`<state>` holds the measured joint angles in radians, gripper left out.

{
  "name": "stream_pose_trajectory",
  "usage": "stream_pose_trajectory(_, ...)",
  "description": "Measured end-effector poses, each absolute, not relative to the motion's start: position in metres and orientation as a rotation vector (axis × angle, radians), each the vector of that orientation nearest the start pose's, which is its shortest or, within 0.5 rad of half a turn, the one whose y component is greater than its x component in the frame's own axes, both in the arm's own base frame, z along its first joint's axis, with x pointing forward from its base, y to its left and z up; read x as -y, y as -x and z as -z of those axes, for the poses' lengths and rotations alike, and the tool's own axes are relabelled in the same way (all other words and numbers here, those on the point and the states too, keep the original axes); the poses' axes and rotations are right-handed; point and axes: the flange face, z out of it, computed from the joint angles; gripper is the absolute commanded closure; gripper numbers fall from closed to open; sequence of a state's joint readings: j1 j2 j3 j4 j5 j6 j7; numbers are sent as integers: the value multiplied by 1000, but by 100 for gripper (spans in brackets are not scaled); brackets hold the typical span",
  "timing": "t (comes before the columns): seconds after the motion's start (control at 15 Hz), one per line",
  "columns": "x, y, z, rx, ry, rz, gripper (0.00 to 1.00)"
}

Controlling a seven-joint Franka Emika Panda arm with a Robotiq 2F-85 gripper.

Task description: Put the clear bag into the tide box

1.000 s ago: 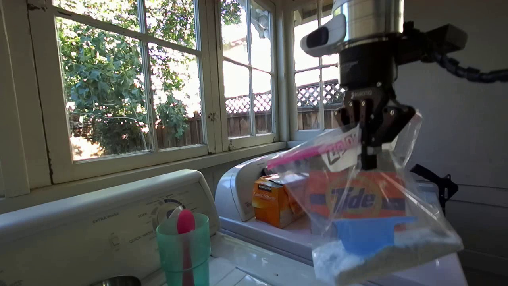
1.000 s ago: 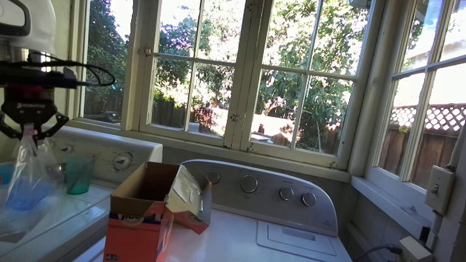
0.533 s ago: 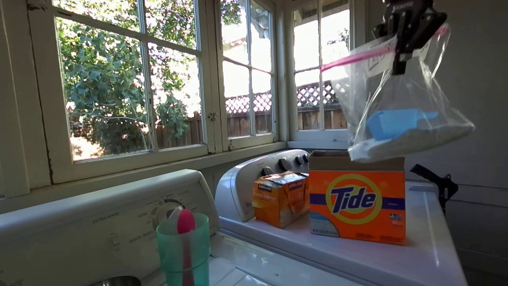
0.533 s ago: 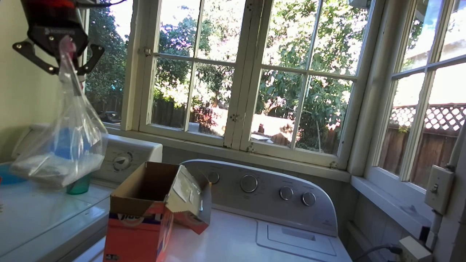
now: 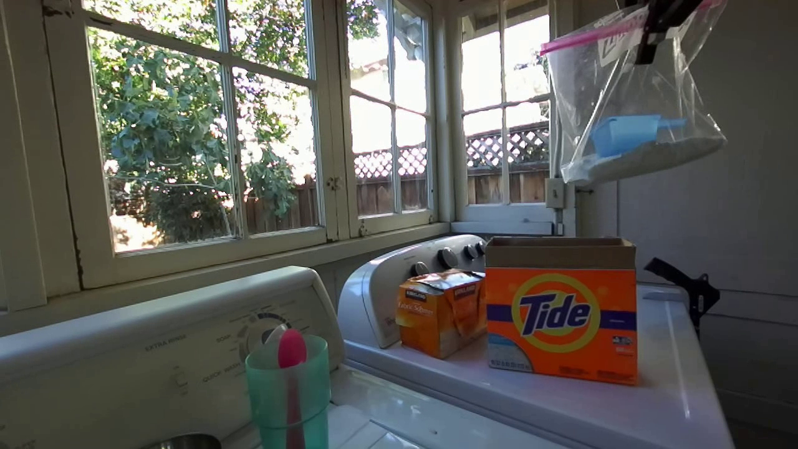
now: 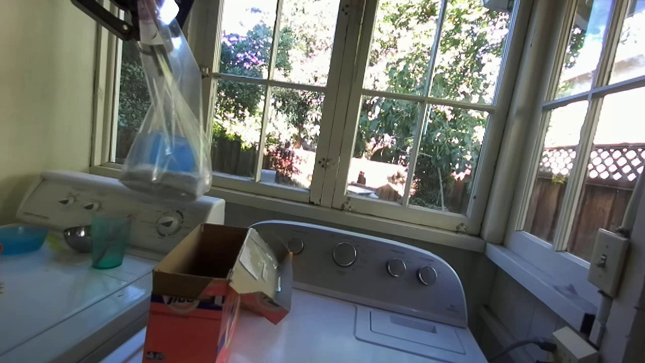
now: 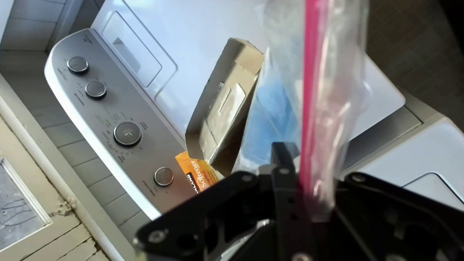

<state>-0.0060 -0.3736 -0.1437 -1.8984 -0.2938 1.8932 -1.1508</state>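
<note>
My gripper (image 5: 646, 52) is shut on the top of the clear bag (image 5: 654, 149), near its pink seal strip. The bag hangs in the air with a blue scoop and pale powder at its bottom. It hangs above the tide box (image 5: 561, 324), clear of its rim, in an exterior view. The orange tide box (image 6: 186, 333) stands upright with its top open and its lid flap folded out; the bag (image 6: 174, 106) hangs higher, beyond it. In the wrist view the bag (image 7: 331, 108) covers most of the box; the flap (image 7: 226, 105) shows. One fingertip is hidden behind the bag.
A smaller orange softener box (image 5: 436, 315) stands beside the tide box on the white machine (image 5: 667, 374). A green cup (image 5: 312, 386) with a pink spoon, a metal bowl (image 6: 78, 238) and a blue bowl (image 6: 22, 239) stand on the neighbouring washer. Windows line the wall behind.
My gripper has lifted the clear bag well up, from in front of the tide box to above its rim height, and across toward the box. The box has not moved.
</note>
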Motion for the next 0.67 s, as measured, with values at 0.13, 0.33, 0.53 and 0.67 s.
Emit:
stream_pose_trajectory(0.13, 103, -456, -685, 1761, 3070, 248, 100)
stream_pose_trajectory(0.33, 109, -462, -677, 1671, 3112, 240, 100)
stream_pose_trajectory(0.53, 113, -472, -668, 1557, 3170, 261, 100)
stream_pose_trajectory(0.67, 112, -482, -660, 1513, 3206, 271, 100)
